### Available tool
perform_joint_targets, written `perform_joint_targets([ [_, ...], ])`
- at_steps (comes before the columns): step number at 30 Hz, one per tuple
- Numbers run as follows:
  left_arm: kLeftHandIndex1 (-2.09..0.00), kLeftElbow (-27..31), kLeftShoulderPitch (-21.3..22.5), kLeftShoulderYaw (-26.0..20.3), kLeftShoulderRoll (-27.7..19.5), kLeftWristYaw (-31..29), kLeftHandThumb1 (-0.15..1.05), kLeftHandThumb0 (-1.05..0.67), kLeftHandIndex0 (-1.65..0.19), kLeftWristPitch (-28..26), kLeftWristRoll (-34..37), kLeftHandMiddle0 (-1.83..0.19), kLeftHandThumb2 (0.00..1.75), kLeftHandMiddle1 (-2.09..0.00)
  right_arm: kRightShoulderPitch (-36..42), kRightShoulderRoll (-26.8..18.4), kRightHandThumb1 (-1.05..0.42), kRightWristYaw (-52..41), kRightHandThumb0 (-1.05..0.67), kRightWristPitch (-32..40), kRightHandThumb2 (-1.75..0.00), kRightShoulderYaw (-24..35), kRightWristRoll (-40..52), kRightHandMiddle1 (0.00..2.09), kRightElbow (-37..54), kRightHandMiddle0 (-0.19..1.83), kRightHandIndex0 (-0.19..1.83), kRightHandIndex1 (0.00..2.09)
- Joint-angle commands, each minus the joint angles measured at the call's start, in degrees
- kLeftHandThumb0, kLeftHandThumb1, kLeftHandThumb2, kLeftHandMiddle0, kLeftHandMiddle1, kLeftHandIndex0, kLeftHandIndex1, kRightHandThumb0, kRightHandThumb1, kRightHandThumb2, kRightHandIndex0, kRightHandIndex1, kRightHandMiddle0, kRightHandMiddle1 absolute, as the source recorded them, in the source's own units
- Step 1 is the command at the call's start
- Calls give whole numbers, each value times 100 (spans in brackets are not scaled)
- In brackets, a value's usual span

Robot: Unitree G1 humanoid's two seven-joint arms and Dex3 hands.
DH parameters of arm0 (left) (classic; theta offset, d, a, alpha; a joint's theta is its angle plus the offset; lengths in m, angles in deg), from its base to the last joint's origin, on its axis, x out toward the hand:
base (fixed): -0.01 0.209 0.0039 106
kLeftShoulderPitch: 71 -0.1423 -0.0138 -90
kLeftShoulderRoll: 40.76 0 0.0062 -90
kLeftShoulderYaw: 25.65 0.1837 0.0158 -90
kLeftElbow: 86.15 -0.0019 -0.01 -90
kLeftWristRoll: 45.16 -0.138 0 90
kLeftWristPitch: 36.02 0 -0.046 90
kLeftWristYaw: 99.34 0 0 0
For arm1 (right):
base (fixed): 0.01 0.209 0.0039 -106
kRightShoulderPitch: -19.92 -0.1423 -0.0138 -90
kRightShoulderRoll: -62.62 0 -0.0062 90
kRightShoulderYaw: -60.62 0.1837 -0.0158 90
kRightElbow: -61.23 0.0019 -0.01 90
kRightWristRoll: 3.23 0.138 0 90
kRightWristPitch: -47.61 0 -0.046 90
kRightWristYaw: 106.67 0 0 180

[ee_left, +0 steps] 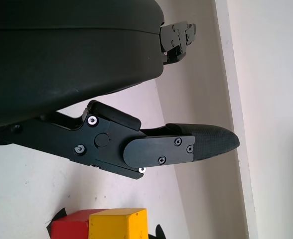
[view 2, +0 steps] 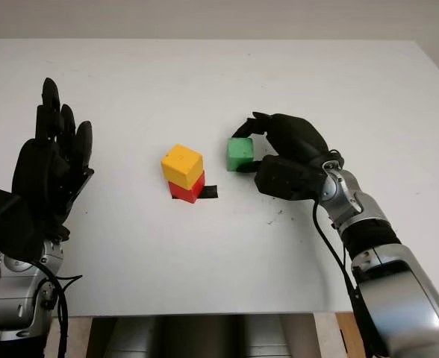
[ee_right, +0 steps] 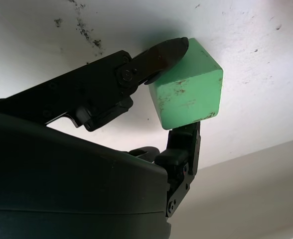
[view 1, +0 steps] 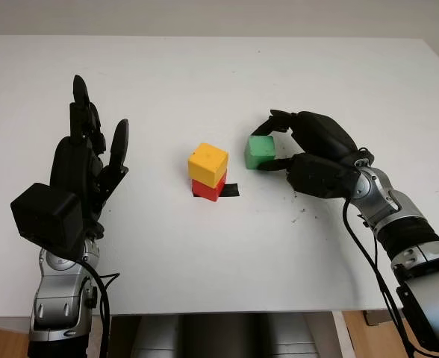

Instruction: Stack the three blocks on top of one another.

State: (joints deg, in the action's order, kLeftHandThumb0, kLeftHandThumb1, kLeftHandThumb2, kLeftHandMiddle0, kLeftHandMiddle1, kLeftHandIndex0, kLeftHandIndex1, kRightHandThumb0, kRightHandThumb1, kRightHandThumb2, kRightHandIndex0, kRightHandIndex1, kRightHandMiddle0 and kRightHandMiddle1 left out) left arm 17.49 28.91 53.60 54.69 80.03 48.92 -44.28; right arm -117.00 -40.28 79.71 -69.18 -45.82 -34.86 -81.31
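A yellow block [view 1: 208, 162] sits on a red block [view 1: 207, 189] in the middle of the white table [view 1: 219, 82], over a small black mark [view 1: 230, 191]. To their right, my right hand [view 1: 273, 148] is closing on a green block [view 1: 260, 151], pinching it between fingertips; the wrist view shows the green block [ee_right: 189, 92] resting on the table. My left hand [view 1: 92, 149] is open, raised at the left of the table, well apart from the stack. The yellow block [ee_left: 119, 224] and red block [ee_left: 72, 224] also appear in the left wrist view.
Small dark scuffs [view 1: 303, 212] speckle the table right of the stack. The table's front edge [view 1: 219, 312] runs across near the bottom, with the floor below it.
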Motion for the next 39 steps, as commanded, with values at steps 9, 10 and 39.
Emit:
perform_joint_targets([
  [9,0,3,-56,0,-9,5,105,-81,19,34,-1,19,47,0,-243,-108,-91,341,-37,-89,-5,-18,-215,123,-140,49,46,10],
  [10,0,5,-59,-2,-5,7,105,-81,19,36,1,19,47,0,-252,-112,-91,330,-36,-72,-5,-12,-208,123,-128,49,46,9],
  [39,0,14,-18,49,44,83,105,-80,19,6,-47,19,48,0,-2733,65,-89,-5811,-47,1886,-6,857,2743,160,298,46,38,5],
])
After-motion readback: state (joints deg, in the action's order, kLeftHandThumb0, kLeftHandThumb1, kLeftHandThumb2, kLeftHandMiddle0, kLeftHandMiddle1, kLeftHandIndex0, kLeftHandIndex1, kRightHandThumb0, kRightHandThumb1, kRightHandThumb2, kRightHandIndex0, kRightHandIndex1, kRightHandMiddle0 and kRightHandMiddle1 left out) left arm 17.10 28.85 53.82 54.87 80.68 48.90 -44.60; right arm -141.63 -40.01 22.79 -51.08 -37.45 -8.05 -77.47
